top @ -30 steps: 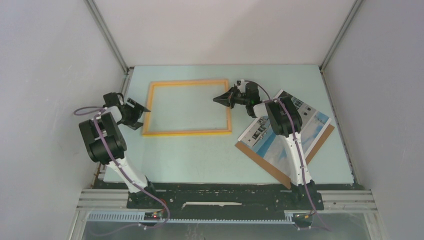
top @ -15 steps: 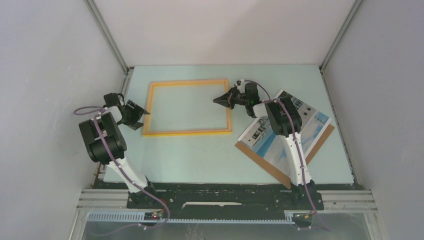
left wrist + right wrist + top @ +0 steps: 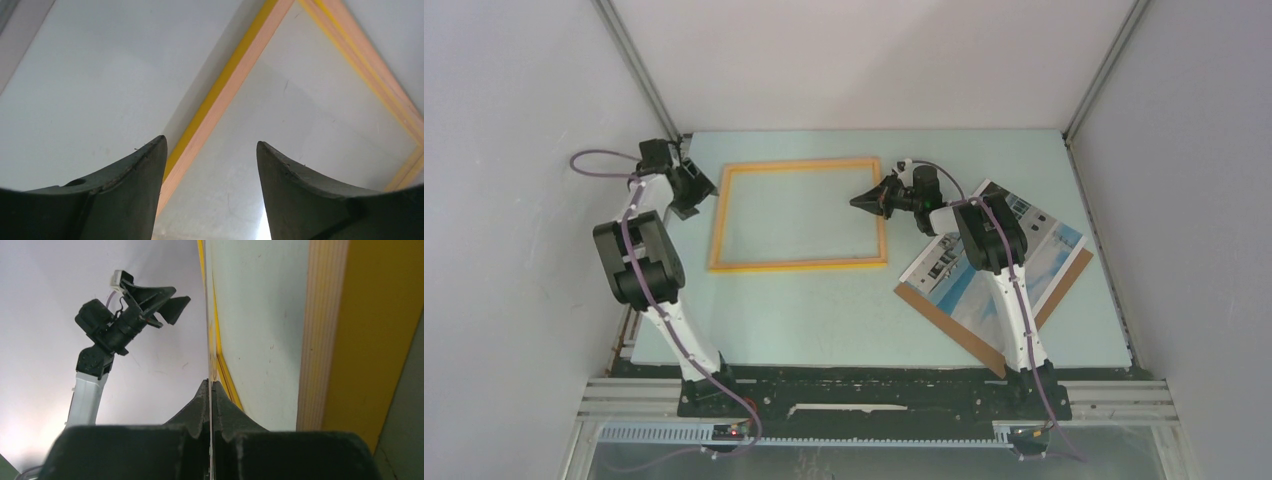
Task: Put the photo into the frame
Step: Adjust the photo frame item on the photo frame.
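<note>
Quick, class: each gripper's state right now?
Left gripper: open, empty, over the rim of the rectangular yellow-orange wooden frame.
Right gripper: shut; any hold cannot be told.

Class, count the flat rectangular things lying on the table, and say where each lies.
3. The frame lies left of centre; the photo lies at the right, on the brown backing board. The right arm hides part of both.

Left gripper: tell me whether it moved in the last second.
Yes. The left gripper moved up the overhead view, along the frame's left rim toward its far-left corner.
</note>
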